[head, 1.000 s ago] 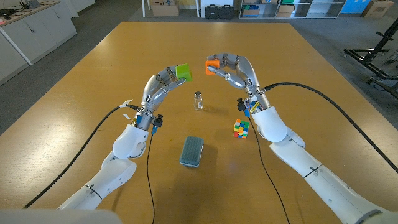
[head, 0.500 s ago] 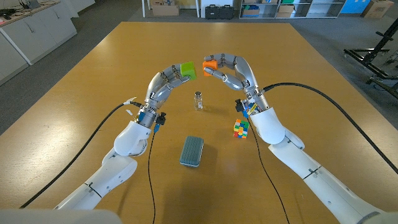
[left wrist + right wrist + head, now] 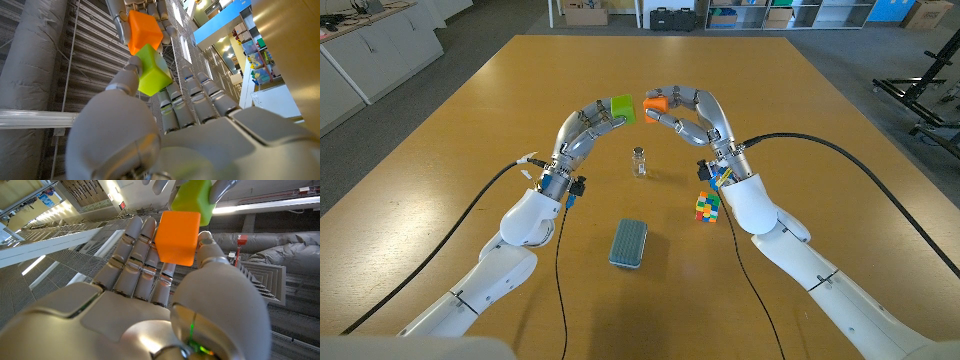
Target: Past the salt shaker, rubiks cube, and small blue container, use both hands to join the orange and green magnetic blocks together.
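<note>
Above the bench, past the shaker (image 3: pixel 639 160), the left hand (image 3: pixel 582 130) pinches the green block (image 3: pixel 621 108) and the right hand (image 3: pixel 695 112) pinches the orange block (image 3: pixel 654 102). The blocks face each other, corners touching or nearly so. Joining them likely calls for a small inward push.

Two robot arms were clad in smooth, glossy white shells, built in rounded segments divided by thin dark seams. The left hand (image 3: pixel 582 132) and the right hand (image 3: pixel 695 112) were made of silver-grey metal, with fingers (image 3: pixel 192 102) ribbed in short jointed sections. Just behind each hand, a narrow wrist collar was fitted with small blue and yellow parts. A thick black cable was led away from each wrist. A small green light was seen at the base of the right hand.
</note>
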